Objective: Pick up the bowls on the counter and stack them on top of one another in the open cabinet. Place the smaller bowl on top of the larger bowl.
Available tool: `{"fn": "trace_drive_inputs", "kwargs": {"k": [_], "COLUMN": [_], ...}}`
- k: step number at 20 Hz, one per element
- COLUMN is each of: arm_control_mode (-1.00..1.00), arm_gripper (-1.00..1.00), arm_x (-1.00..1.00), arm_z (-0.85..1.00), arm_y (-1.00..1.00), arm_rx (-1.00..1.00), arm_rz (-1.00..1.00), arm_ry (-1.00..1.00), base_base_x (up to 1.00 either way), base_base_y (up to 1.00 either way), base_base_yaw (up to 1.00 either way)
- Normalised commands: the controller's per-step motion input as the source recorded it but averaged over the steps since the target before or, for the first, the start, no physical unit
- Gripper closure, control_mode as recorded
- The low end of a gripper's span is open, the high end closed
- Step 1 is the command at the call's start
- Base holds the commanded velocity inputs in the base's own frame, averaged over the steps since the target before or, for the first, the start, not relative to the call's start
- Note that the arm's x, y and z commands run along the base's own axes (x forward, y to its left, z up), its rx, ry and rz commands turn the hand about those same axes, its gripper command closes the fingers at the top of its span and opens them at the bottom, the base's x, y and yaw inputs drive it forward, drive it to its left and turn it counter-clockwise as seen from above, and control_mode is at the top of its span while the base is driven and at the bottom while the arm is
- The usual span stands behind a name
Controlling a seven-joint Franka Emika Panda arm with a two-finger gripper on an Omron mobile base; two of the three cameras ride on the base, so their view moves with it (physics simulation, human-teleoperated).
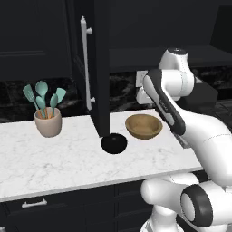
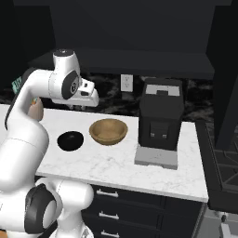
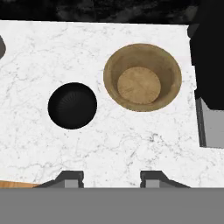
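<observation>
The smaller bowl (image 1: 113, 143) (image 2: 70, 141) (image 3: 72, 105), glossy black, sits on the white marble counter (image 1: 54, 158) just left of the larger bowl (image 1: 143, 126) (image 2: 108, 131) (image 3: 142, 77), a tan wooden one with a darker inside. The two bowls stand apart, both upright. My gripper (image 3: 111, 178) (image 2: 81, 103) hovers well above the counter, looking down on both bowls. It is open, with nothing between its fingertips. The cabinet door (image 1: 93, 63) with its long white bar handle stands open above the black bowl, and a dark shelf (image 2: 130, 62) runs behind.
A beige cup of teal utensils (image 1: 48, 121) stands at the counter's left. A black coffee machine (image 2: 160, 121) (image 3: 210, 65) on a grey base stands right of the wooden bowl. A wall outlet (image 2: 125, 82) sits on the dark backsplash.
</observation>
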Motion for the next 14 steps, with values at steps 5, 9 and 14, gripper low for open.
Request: {"fn": "trace_drive_inputs", "kwargs": {"k": [5,9,14], "arm_control_mode": [-1.00,-1.00,-1.00], "arm_gripper": [-1.00,-1.00,-1.00], "arm_x": [-0.11,-0.01,-0.02], "arm_z": [-0.02,-0.33,-0.86], "arm_y": [0.29,0.91,0.58], "arm_rx": [-0.05,-0.06,0.08], "arm_rz": [0.02,-0.02,-0.24], "arm_ry": [0.00,-0.01,-0.01], "base_base_x": [0.00,0.00,0.00], "base_base_y": [0.00,0.00,0.00], "base_base_yaw": [0.00,0.00,0.00]}}
